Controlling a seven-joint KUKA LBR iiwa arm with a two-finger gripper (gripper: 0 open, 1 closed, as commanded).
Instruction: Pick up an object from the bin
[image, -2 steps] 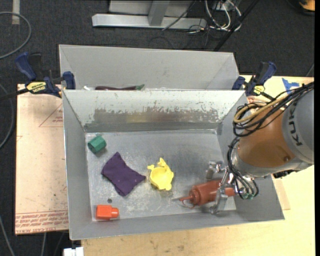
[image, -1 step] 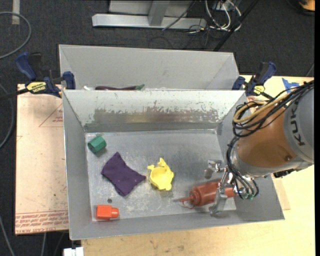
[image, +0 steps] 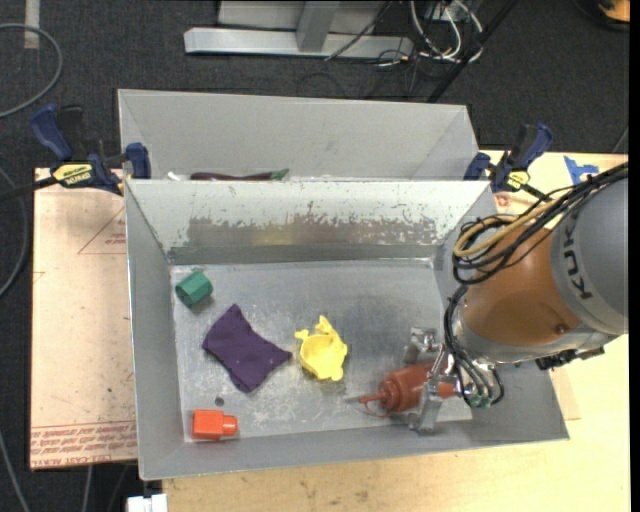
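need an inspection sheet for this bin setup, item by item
surface: grey metal bin, floor scuffed
job's things: reddish-brown lumpy object, front right of the bin
clutter: green block back left; purple cloth and yellow crumpled piece mid-floor; orange block front left
grippers: gripper open, low in the bin, a finger each side of the reddish-brown lumpy object
cables: black and yellow cables looped over the arm's wrist
surroundings: dark floor, loose cords behind the bin
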